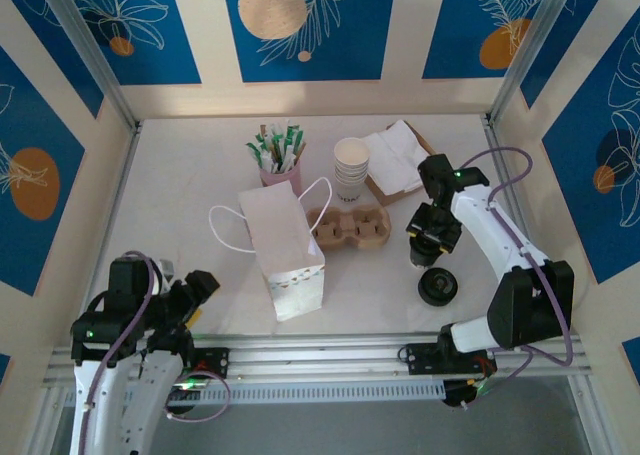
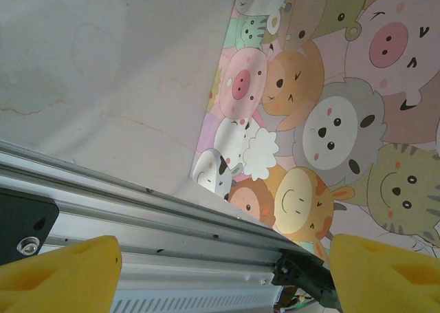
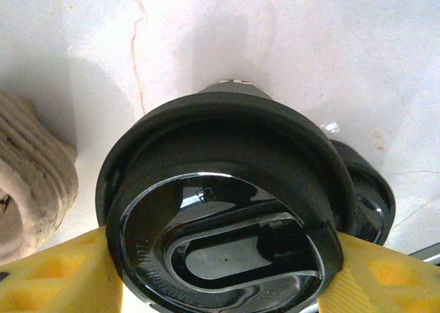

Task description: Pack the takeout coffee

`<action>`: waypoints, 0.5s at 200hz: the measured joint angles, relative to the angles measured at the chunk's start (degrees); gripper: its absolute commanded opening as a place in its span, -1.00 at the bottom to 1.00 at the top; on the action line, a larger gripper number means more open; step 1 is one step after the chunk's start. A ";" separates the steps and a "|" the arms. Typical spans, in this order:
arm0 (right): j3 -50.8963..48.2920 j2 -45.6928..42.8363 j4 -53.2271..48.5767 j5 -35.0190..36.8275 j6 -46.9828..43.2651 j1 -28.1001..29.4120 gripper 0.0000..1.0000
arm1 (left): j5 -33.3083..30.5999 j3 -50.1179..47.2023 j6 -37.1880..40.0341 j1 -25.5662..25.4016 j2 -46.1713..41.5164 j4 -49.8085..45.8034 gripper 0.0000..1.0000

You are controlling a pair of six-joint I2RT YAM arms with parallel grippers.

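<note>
right jaws grip black lid [image 3: 220,210] just right of cup carrier [image 1: 348,227]; left jaws wide apart, empty, well left of it

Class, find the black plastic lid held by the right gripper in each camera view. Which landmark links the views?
Top external: black plastic lid right of centre, mostly hidden under the right gripper.
Right wrist: the lid sits at centre, clamped between yellow fingers.
Shared landmark: brown moulded-pulp cup carrier, left of the lid in both views.
</note>
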 measured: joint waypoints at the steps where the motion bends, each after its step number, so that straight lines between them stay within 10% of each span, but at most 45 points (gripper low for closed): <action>1: 0.00 0.00 0.02 0.00 0.00 -0.17 0.25 | 0.00 0.00 0.00 0.00 0.02 0.00 0.58; 100: -0.04 0.00 1.92 -0.15 -2.78 -7.52 0.26 | 0.00 0.02 0.02 0.00 0.37 0.15 0.58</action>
